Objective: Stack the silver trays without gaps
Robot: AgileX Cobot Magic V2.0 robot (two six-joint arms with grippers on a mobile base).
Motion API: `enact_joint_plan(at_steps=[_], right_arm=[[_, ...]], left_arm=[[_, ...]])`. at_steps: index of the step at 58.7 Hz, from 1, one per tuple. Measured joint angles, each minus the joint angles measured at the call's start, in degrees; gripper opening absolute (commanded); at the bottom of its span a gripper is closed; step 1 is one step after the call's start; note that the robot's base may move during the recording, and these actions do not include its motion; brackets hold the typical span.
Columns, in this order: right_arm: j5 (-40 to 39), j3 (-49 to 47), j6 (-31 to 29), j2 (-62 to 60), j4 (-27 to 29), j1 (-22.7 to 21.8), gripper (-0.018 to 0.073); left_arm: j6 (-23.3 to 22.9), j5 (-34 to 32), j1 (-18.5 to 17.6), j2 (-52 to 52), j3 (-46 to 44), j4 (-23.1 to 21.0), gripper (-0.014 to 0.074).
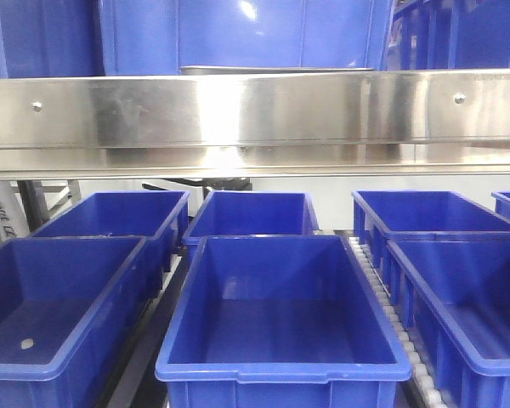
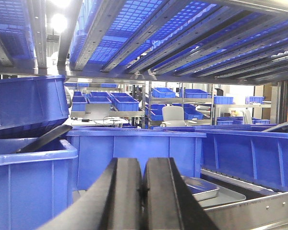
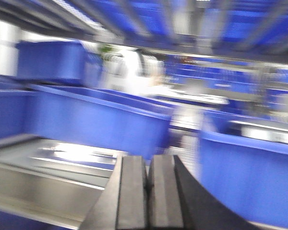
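My left gripper (image 2: 143,191) and right gripper (image 3: 148,191) both have jaws pressed together on nothing, since neither has reached in. The silver trays (image 2: 206,189) sit nested on the shelf behind the steel beam (image 1: 255,110), ahead of my left gripper, and I judge stacking hasn't begun

Left pincer (image 2: 143,191) closed, empty; right pincer (image 3: 148,191) closed, empty.

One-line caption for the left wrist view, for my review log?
Shut left pincer among deep blue plastic bins, with shallow shiny steel trays lying just right of it on the rack.
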Motion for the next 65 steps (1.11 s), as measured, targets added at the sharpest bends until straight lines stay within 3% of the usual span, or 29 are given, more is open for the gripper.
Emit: enact_joint_plan(at_steps=[7,13,33,44,65], right_arm=[[-2.80,4.31,0.00,0.00,1.04,-6.31,-0.0070],[-6.11,9.25,0.00,0.00,4.06,-8.26,-0.0070],[-21.15,30.01,4.55,-0.42,5.34,-8.30,-0.0070],[-28.02,37.36,5.42,-3.00,2.13,-8.30,-0.0070],[-30.48,42.18,5.84,-3.28,0.64,-8.30,-0.0070]], left_arm=[[0.00,0.00,0.00,0.00,0.00,0.00,-0.0006],[0.00,0.00,0.00,0.00,0.00,0.00,-0.0006],[0.00,0.00,0.00,0.00,0.00,0.00,-0.0006],[0.00,0.00,0.00,0.00,0.00,0.00,-0.0006],[0.00,0.00,0.00,0.00,0.00,0.00,-0.0006]])
